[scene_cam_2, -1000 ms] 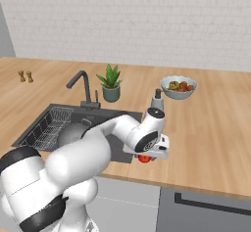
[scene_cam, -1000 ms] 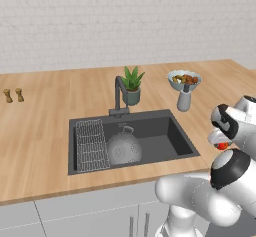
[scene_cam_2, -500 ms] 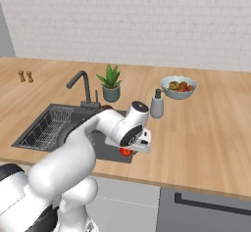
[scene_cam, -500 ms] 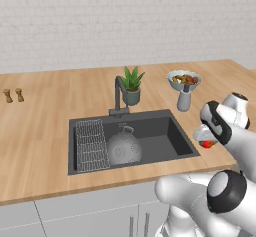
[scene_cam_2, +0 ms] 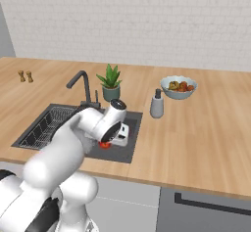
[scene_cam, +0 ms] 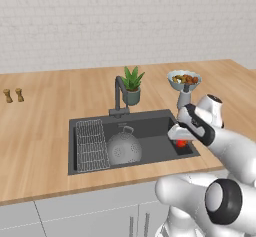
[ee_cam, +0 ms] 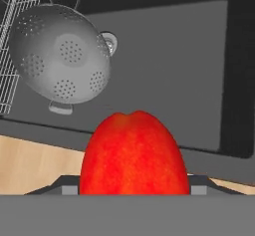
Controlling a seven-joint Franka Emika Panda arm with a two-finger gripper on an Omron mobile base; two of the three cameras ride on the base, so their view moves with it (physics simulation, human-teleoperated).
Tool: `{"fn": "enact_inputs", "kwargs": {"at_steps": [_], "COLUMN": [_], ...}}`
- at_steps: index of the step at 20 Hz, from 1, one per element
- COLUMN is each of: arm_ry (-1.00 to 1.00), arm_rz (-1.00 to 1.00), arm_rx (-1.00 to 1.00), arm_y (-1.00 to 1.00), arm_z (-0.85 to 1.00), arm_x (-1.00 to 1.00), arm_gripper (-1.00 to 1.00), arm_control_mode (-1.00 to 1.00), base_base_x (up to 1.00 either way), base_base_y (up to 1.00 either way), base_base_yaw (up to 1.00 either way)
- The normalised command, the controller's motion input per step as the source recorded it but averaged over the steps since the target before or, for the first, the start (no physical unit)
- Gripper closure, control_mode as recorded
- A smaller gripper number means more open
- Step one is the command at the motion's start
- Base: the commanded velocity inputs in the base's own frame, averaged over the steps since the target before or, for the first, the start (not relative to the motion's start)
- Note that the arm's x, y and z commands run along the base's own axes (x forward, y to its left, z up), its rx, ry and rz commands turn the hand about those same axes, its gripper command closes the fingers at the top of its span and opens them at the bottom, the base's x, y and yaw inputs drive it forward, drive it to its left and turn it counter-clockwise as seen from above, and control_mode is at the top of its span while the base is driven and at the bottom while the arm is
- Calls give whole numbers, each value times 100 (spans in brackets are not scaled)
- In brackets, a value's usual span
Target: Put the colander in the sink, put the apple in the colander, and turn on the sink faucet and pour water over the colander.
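The pincer (scene_cam: 181, 140), its tips hidden behind the apple (ee_cam: 134, 154), grips that fruit above the sink's (scene_cam: 160, 146) right end. Left of it, the colander (scene_cam: 124, 148) sits in the basin, set into a wooden tabletop (scene_cam: 45, 116) below a white brick wall (scene_cam: 100, 21).

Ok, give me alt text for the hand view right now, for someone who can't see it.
A red apple sits large in the foreground, held in the gripper. Beyond it lies the dark sink, with the silver colander resting inside beside a wire rack.
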Motion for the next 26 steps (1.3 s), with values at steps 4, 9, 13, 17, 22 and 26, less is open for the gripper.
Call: {"fn": "enact_inputs", "kwargs": {"at_steps": [4, 9, 13, 17, 22, 26], "arm_ry": [0, 1, 0, 0, 0, 0], "arm_rz": [0, 0, 0, 0, 0, 1], "arm_rx": [10, 5, 4, 4, 4, 0], "arm_y": [65, 52, 16, 11, 12, 28], "arm_z": [0, -15, -39, -43, -41, -39], "arm_x": [74, 79, 71, 70, 69, 44], "arm_gripper": [100, 100, 100, 100, 100, 100], "arm_control_mode": [-100, -100, -100, -100, -100, -100], "base_base_x": [0, 0, 0, 0, 0, 0], "base_base_y": [0, 0, 0, 0, 0, 0], "base_base_yaw": [0, 0, 0, 0, 0, 0]}}
